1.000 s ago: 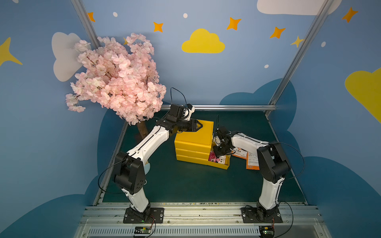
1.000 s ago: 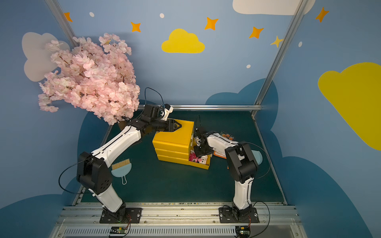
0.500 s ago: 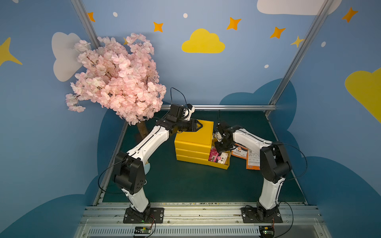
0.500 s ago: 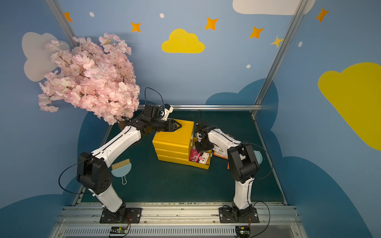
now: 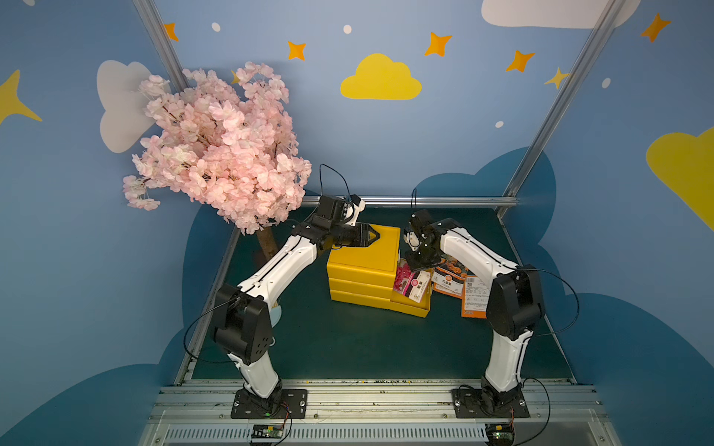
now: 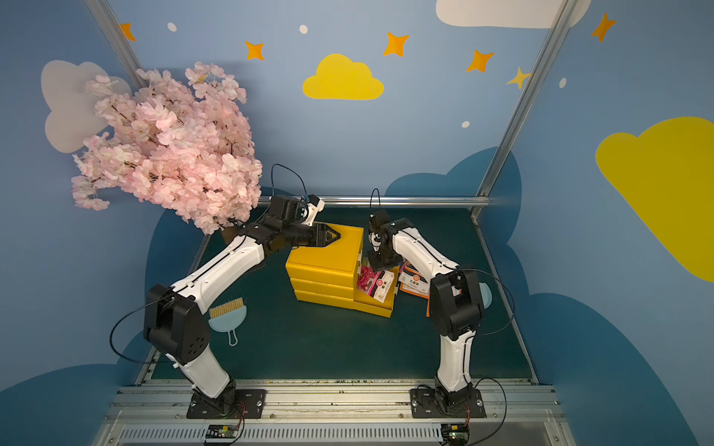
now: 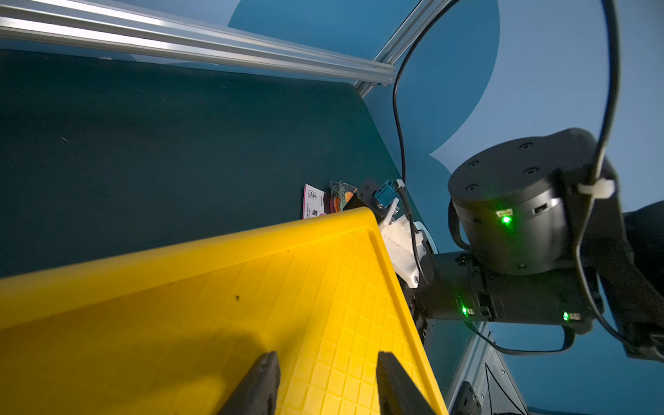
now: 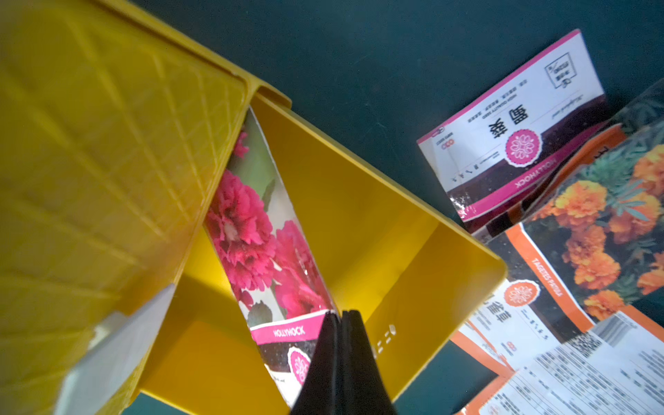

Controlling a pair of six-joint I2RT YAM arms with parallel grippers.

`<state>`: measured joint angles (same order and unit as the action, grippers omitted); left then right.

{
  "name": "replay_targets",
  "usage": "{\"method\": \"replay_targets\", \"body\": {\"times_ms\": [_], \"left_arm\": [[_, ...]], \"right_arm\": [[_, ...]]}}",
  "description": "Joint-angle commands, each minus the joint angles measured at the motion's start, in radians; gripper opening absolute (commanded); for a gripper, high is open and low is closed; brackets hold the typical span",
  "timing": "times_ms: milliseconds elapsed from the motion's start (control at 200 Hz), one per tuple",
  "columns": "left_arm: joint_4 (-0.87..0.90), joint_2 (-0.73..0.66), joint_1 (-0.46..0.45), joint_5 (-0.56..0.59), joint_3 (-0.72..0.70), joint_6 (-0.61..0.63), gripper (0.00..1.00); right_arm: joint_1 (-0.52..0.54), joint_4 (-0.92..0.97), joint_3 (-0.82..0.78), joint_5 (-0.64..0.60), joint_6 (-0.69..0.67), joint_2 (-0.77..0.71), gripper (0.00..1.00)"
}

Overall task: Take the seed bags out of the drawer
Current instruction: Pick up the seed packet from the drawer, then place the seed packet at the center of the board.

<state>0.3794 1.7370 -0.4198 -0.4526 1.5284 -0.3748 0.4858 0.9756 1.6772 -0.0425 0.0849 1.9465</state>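
the right gripper (image 8: 341, 316) is pinched tight on the printed end of a pink hollyhock seed bag (image 8: 266, 251), its two black fingers pressed together with the bag's edge between them. the bag stands tilted, with its other end down inside the open bottom drawer (image 8: 395, 251) of the yellow drawer unit (image 5: 363, 251). in both top views it leans up out of the drawer. the drawer is pulled out toward 4 o'clock of the unit.

three more seed bags lie flat and overlapping on the green mat (image 5: 347, 347), at about 3 o'clock of the drawer. they are a second hollyhock bag (image 8: 521, 125), a marigold bag (image 8: 593, 222) overlapping it, and a bag with its white printed back up (image 8: 575, 377).

the left gripper (image 7: 325, 359) reaches in from 9 o'clock over the unit's gridded top, jaws partly apart with nothing between them. whether it touches the top i cannot tell.

a pink blossom tree (image 5: 220, 150) stands at 10 o'clock of the unit. a pale blue brush (image 6: 228, 314) lies at 8 o'clock, well apart.
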Motion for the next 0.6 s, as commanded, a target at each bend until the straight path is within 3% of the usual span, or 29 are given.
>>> {"method": "replay_targets", "body": {"times_ms": [0, 105, 335, 596], "left_arm": [[0.304, 0.09, 0.001, 0.06, -0.085, -0.027, 0.5], [0.306, 0.091, 0.001, 0.061, -0.078, -0.026, 0.5], [0.306, 0.097, 0.001, 0.053, -0.067, -0.026, 0.5], [0.306, 0.096, 0.001, 0.048, -0.067, -0.021, 0.5]], "right_arm": [[-0.007, 0.071, 0.052, -0.078, -0.026, 0.012, 0.0], [-0.015, 0.107, 0.057, -0.135, -0.038, -0.007, 0.0], [-0.076, 0.109, -0.006, -0.134, -0.018, -0.112, 0.0], [-0.241, 0.016, -0.164, -0.002, 0.031, -0.308, 0.0]]}}
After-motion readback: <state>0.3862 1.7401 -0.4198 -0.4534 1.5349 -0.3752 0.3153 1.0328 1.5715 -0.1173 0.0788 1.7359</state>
